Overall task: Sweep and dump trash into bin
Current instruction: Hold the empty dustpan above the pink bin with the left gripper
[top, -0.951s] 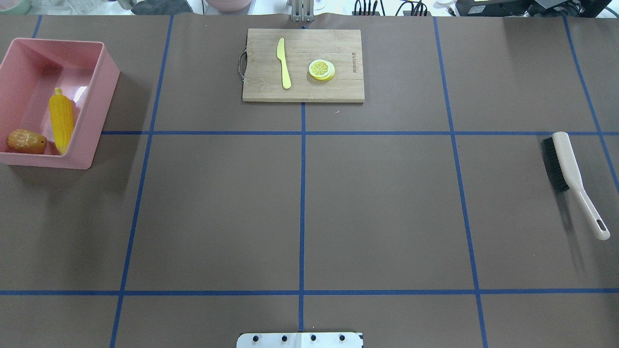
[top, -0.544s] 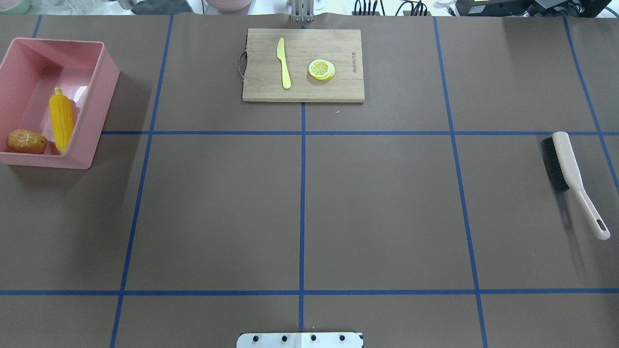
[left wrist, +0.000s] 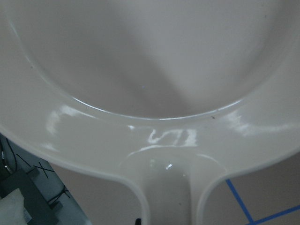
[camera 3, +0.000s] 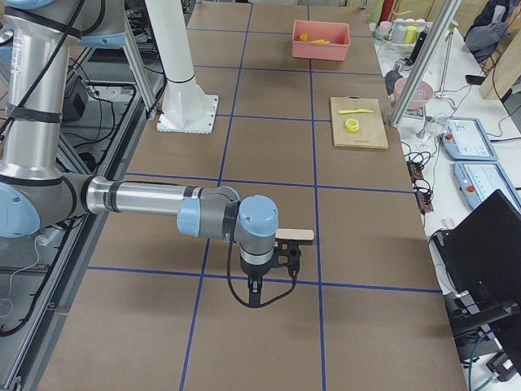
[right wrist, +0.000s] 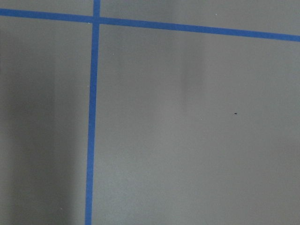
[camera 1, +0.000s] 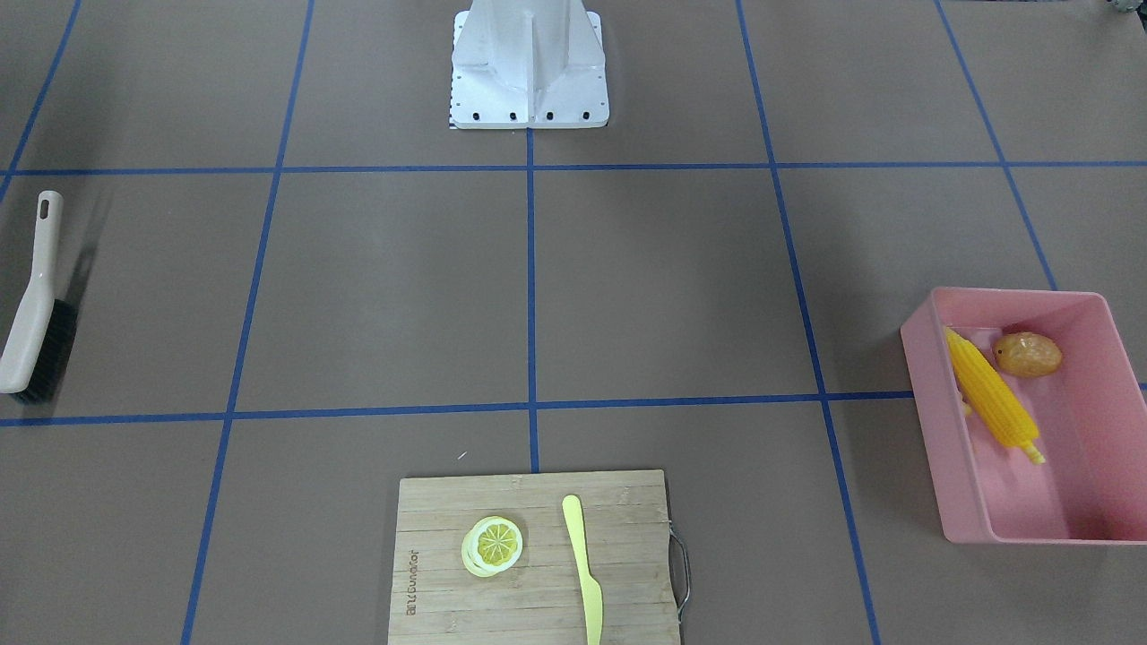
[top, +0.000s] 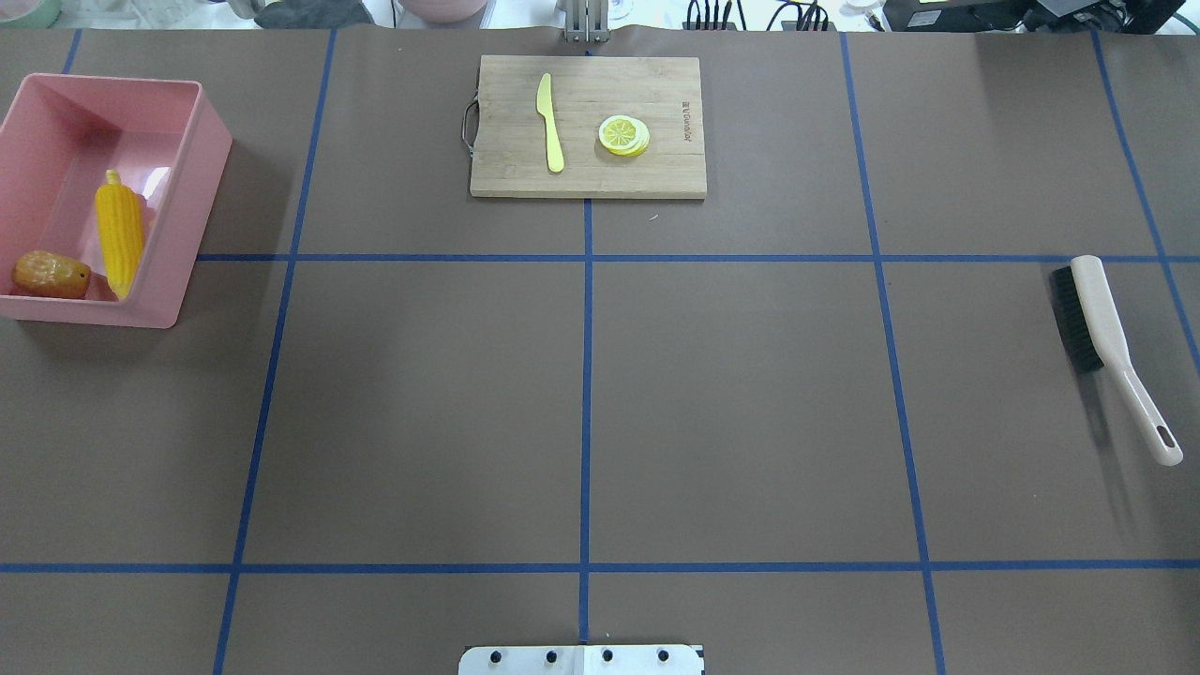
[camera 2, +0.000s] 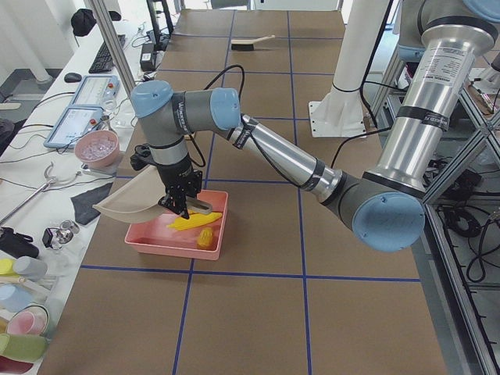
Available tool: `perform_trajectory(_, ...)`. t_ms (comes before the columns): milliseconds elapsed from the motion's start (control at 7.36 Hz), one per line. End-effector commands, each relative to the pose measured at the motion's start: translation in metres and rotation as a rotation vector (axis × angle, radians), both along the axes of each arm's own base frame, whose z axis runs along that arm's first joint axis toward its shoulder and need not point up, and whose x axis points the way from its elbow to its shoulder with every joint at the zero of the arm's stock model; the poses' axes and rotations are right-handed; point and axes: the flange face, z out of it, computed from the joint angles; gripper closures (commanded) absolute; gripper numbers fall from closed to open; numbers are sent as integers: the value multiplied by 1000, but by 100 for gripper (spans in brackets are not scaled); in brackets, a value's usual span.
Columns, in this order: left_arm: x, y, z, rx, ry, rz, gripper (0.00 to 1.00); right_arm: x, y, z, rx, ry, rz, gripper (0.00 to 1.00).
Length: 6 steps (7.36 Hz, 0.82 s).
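Both in pink rectangular plastic tub: yellow toy corn cob, brown toy potato; judged light, rollable, best scooped. Left pincer: holding beige dustpan; right pincer: empty, whether open or closed cannot be told.

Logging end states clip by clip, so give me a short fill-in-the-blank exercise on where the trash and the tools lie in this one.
The yellow toy corn cob and the small brown toy potato lie inside the ____ rectangular plastic tub.
In the overhead view, the yellow plastic knife lies ____ of the round lemon slice on the wooden cutting board.
The beige-handled brush with black bristles lies on the table at the robot's ____ side.
Missing words: pink; left; right.
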Motion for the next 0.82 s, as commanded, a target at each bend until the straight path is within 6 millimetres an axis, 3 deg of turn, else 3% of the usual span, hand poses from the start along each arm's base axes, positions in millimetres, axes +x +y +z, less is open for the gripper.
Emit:
perform_trajectory(0, 26, -12, -45, -13, 89, -46, 100, 0, -1, -9, 18, 1, -1, 0)
perform_trajectory(272, 77, -23, -101, 7, 145, 7, 100, 0, -2, -10, 19, -1, 4, 0)
perform_trajectory(680, 169, 14, -163, 56, 175, 65, 100, 0, -2, -10, 16, -2, 4, 0)
